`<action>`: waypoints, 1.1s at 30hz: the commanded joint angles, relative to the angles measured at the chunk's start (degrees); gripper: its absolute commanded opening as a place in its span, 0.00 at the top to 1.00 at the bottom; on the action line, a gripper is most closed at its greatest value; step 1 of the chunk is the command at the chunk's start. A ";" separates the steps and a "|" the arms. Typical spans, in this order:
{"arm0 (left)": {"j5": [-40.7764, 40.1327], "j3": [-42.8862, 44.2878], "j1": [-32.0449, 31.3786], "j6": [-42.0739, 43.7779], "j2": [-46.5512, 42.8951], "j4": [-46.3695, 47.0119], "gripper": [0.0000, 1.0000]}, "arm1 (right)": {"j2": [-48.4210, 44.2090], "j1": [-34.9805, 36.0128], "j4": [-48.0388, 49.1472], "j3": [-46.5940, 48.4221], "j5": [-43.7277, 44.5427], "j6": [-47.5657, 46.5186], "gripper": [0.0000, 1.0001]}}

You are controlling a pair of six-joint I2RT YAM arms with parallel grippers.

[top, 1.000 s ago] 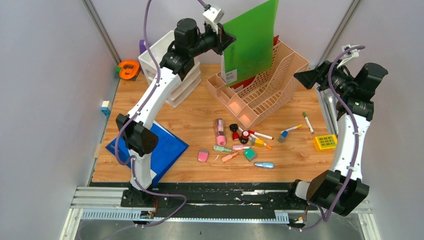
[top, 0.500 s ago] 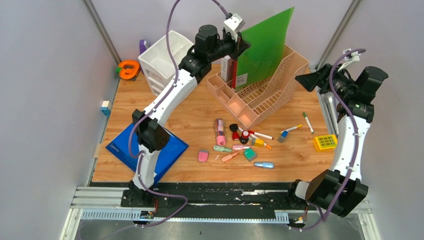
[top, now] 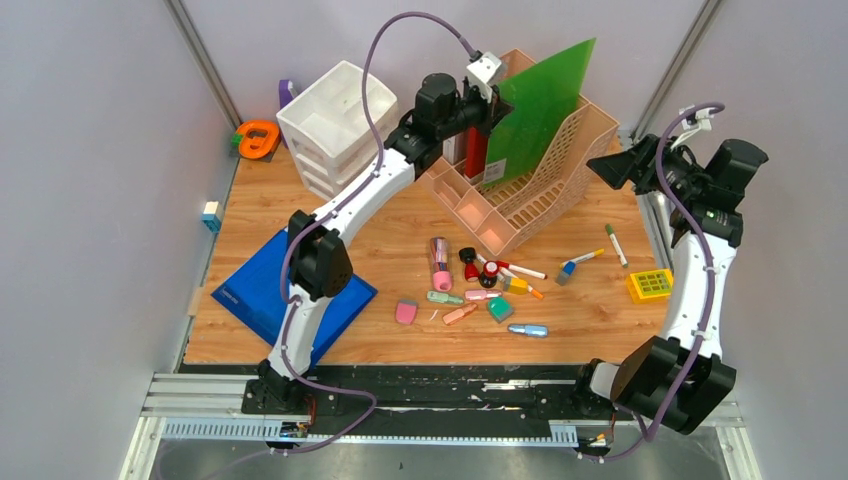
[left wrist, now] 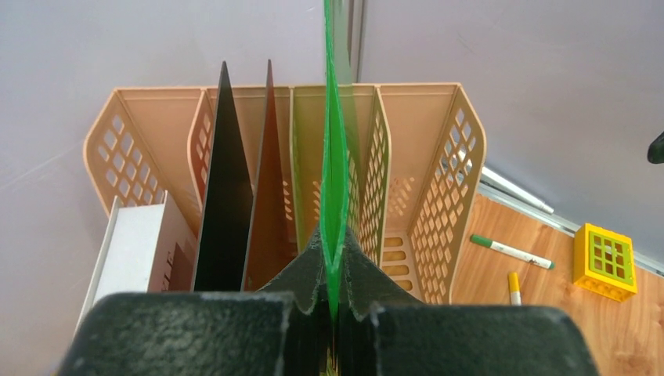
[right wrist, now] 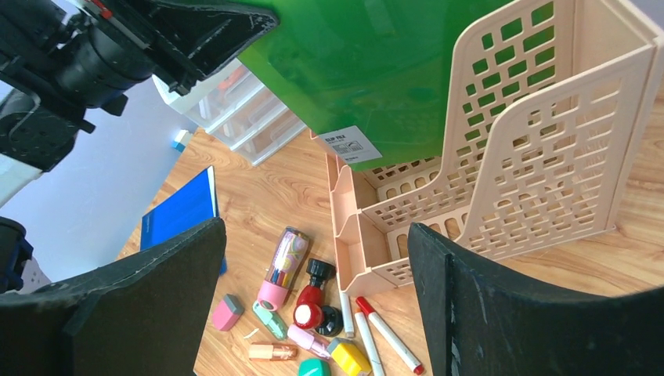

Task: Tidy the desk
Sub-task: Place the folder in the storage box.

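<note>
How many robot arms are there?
2. The left arm reaches across the desk, the left end effector pinching the green folder at the peach file rack. The right arm stands at the desk's right edge, the right end effector open, empty.

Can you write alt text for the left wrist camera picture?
Black fingers pinch a green folder edge-on, in line with a slot of a peach lattice file rack holding two dark folders. On the wooden desk to the right lie a green marker and a yellow block.
</note>
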 commanded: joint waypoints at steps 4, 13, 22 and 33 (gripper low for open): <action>0.06 -3.81 -0.88 -2.94 0.94 13.73 1.00 | -1.15 -0.31 1.29 -1.56 -1.28 -0.78 0.12; 1.38 -8.65 -1.44 -2.21 0.32 12.39 0.99 | -1.57 -0.36 1.80 -3.03 -1.77 -0.70 0.12; 0.52 -12.33 -1.44 2.77 -4.89 4.30 0.03 | -2.27 -0.39 2.07 -3.31 -2.62 -0.36 0.12; 0.70 -22.68 -1.44 13.28 -21.26 -15.79 0.00 | -2.29 -0.05 1.82 -4.09 -5.21 -2.95 0.12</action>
